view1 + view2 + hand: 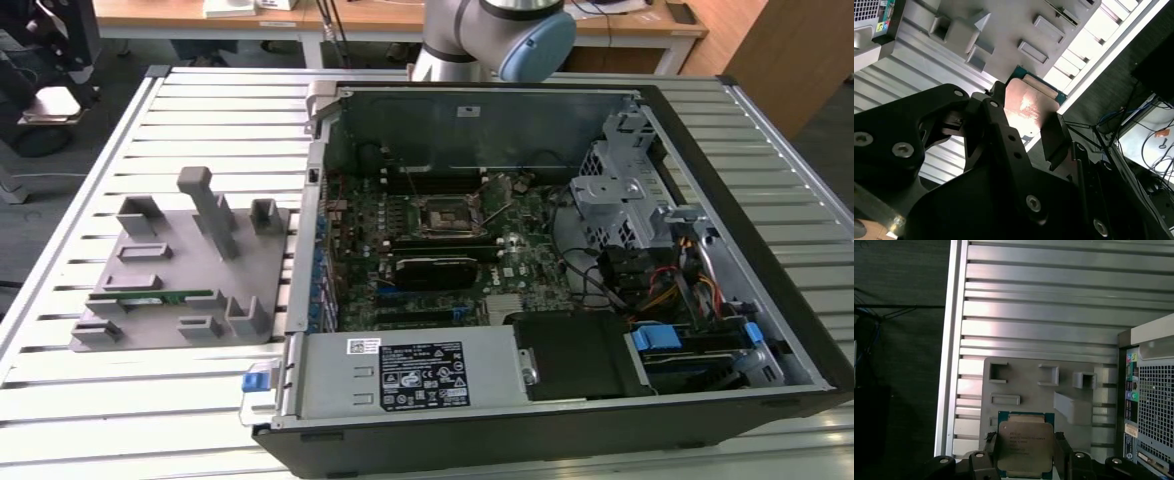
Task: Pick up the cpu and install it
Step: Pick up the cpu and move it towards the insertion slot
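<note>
Item: cpu point(1025, 447), silvery lid w/ green rim, clamped by two opposite edges betw. the black fingers point(990, 455) of the gripper point(1025, 440). It shows in both wrist views, held clear of the grey parts fixture point(1024, 380) and the slatted metal table point(1039, 315) behind it. Exterior view: fixture sits on the table at that view's left of the open computer case point(534, 250), w/ a green memory stick point(160, 297) lying in it; black-framed motherboard socket point(441, 215) mid-board; robot arm point(494, 35) at the case's far edge.
</note>
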Robot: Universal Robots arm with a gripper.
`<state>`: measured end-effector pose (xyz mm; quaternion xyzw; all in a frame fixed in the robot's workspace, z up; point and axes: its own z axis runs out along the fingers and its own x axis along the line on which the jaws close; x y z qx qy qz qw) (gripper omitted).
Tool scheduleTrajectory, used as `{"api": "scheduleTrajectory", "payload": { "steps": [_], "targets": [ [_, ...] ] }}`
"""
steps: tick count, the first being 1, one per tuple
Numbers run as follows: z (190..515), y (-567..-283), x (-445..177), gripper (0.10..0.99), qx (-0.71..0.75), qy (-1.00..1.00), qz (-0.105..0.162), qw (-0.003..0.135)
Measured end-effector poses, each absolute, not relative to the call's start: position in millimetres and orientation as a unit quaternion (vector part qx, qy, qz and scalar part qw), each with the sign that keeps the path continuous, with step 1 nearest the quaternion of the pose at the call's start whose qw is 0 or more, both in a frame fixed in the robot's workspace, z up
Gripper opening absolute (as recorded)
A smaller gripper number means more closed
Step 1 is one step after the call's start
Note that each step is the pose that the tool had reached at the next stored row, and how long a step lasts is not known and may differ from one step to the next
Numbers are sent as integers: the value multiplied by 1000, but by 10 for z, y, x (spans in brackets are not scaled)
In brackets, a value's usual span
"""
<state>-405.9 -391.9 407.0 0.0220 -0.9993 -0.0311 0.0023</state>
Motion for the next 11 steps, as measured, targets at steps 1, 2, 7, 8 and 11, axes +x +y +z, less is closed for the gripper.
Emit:
{"api": "scheduleTrajectory", "payload": {
  "steps": [1,2,7,8,11],
  "targets": [
    [4069,-3918,-4044,529,22,-999,-31,2],
    [4070,-3918,-4029,529,22,-999,-31,2],
    [4070,-3911,-3983,529,22,-999,-31,2],
    [4069,-3909,-3978,529,22,-999,-31,2],
    [4070,-3902,-3966,529,22,-999,-31,2]
  ]
}}
